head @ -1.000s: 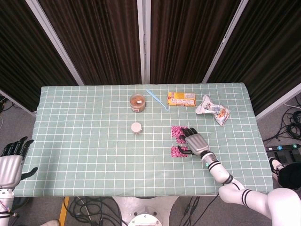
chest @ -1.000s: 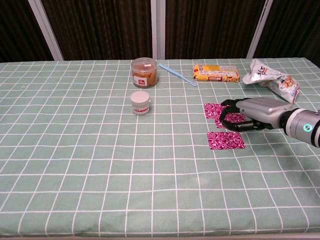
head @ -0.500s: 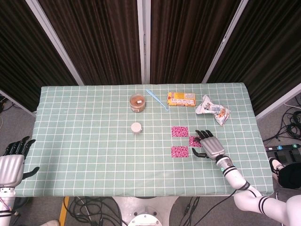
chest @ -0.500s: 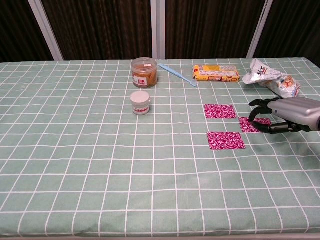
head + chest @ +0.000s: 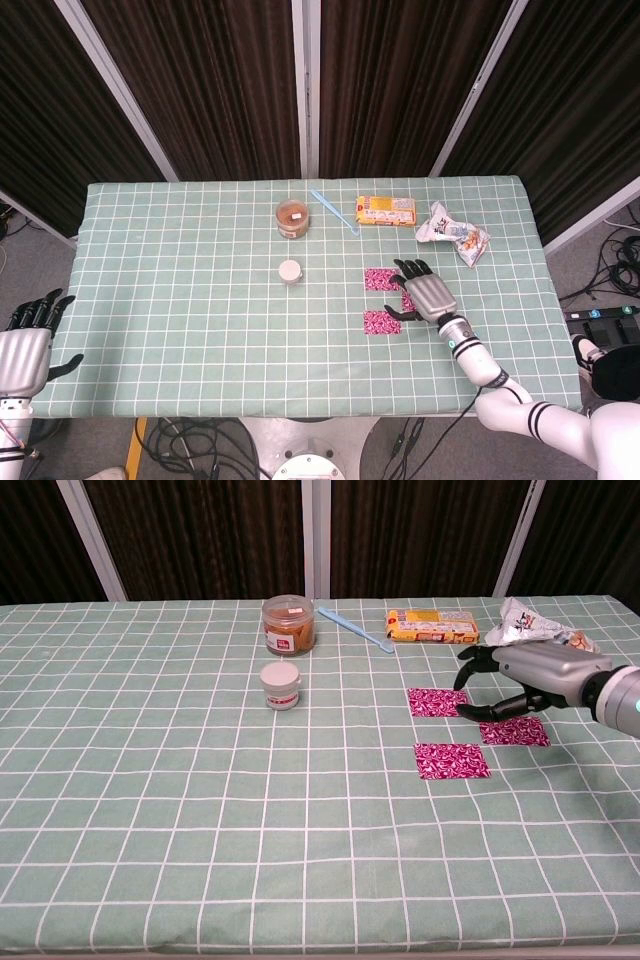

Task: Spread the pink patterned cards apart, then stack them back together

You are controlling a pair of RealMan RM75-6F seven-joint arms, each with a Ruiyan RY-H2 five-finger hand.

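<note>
Three pink patterned cards lie apart on the green checked cloth: a far card (image 5: 437, 702) (image 5: 381, 279), a near card (image 5: 452, 761) (image 5: 381, 322) and a right card (image 5: 514, 731). In the head view the right card (image 5: 408, 301) is mostly hidden under my right hand (image 5: 425, 293). My right hand (image 5: 520, 677) hovers with its fingers spread and nothing in it, between the far card and the right card. Its thumb tip is close to the far card's right edge. My left hand (image 5: 25, 345) hangs open off the table's near left corner, seen only in the head view.
A brown-filled jar (image 5: 288, 625) and a small white tub (image 5: 280, 685) stand left of the cards. A light blue stick (image 5: 355, 628), a yellow packet (image 5: 432, 626) and a crumpled snack bag (image 5: 540, 630) lie along the far side.
My right hand dragged one card out to the right, then lifted off it and moved back left toward the far card. All three cards now lie apart. The left hand stayed put.
</note>
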